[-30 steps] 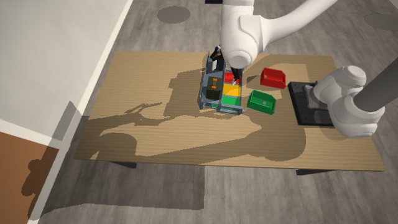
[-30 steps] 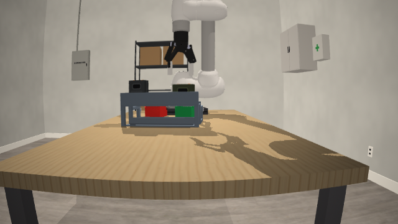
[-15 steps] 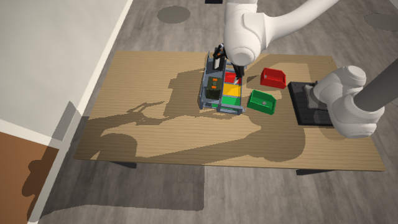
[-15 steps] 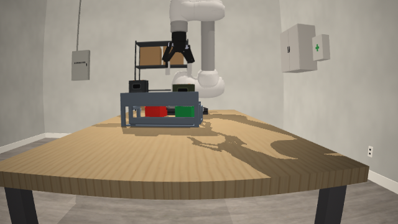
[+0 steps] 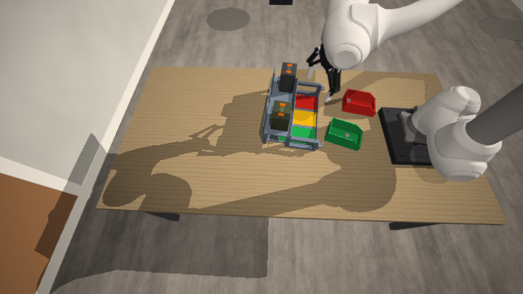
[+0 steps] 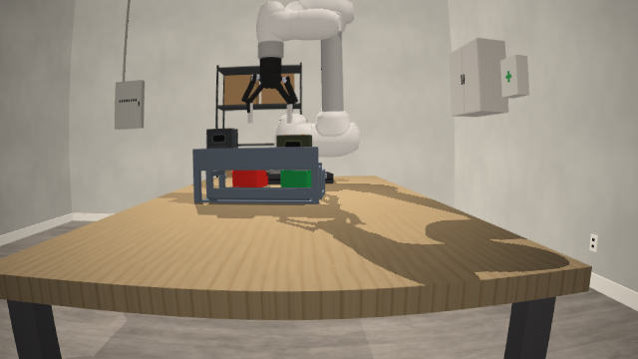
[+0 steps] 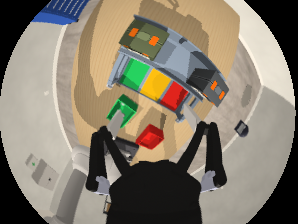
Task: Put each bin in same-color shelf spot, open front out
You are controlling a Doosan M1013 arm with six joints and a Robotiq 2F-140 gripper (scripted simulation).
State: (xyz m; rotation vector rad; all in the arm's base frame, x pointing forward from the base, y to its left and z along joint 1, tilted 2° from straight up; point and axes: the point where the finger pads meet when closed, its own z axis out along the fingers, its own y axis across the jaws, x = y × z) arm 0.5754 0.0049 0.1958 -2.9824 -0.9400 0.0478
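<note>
A red bin (image 5: 359, 102) and a green bin (image 5: 344, 133) stand on the table in front of the grey shelf (image 5: 292, 112). The shelf floor carries red (image 5: 306, 102), yellow (image 5: 305, 118) and green (image 5: 303, 132) marks. My gripper (image 5: 319, 83) hangs open and empty, high above the table between the shelf and the red bin. From behind the shelf, the gripper (image 6: 269, 112) is above it and both bins show through it, red (image 6: 249, 179) and green (image 6: 295, 179). The wrist view shows the red bin (image 7: 150, 137), the green bin (image 7: 123, 107) and the shelf (image 7: 166, 66) far below the open fingers.
Dark boxes with orange spots (image 5: 287, 77) (image 5: 281, 114) sit on the shelf's top board. The arm's black base plate (image 5: 402, 135) is at the table's right side, close to the bins. A small grey part (image 5: 346, 135) lies in the green bin.
</note>
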